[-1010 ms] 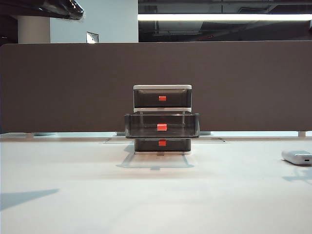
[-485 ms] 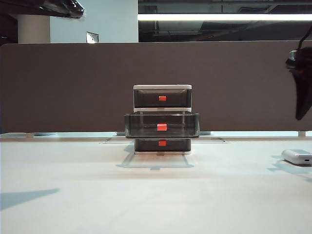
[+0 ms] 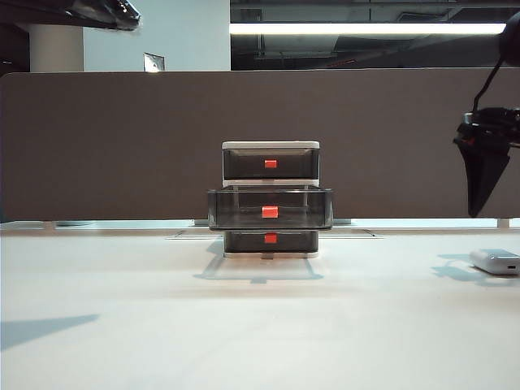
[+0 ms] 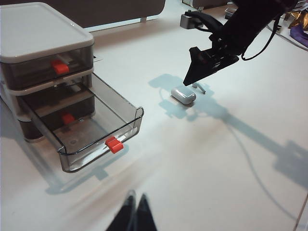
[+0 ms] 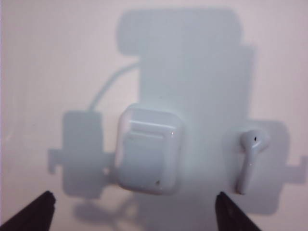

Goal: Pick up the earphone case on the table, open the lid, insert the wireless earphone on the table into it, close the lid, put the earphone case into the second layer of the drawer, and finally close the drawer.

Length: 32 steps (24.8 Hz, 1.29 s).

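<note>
Glossy rounded earphone case [image 5: 149,155] on matte table [image 3: 122,309], right hand [image 5: 134,211] spread above, left hand [image 4: 134,214] together.

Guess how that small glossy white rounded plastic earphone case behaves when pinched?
The glossy white earphone case looks rigid and probably slick, so the open right gripper above it may squeeze it sideways. Lying flat on the white table, it seems unlikely to roll.

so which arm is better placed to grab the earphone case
Right. The right gripper hangs open above the earphone case, fingertips either side of it. The left gripper is shut and sits near the drawer, far from the case.
</note>
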Tool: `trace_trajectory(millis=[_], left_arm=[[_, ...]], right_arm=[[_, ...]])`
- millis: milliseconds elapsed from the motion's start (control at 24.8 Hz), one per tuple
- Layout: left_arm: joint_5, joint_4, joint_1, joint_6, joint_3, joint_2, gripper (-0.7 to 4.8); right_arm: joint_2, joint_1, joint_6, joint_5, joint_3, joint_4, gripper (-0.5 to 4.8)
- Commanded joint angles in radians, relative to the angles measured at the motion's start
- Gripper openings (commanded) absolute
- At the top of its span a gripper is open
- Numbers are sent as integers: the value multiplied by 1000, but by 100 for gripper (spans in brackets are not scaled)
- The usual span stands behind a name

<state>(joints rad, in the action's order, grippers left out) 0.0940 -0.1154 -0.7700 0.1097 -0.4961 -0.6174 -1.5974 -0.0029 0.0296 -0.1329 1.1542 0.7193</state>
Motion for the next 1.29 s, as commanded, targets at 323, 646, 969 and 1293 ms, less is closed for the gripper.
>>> trace_trajectory(millis=[323,646,969,1293], left_arm=[[1,13,1,3,-4,0,-6],[1,13,1,3,-4,0,-6],[1,14,1,3,-4,0,-6],[1,14,1,3,-4,0,-6]], right_arm=[[-80,26,27,15,39,-5,463],[-114,52,23,65,41,-37,462],[-138,52,23,61,41,-53,460],[-170,52,23,54,41,-56,458]])
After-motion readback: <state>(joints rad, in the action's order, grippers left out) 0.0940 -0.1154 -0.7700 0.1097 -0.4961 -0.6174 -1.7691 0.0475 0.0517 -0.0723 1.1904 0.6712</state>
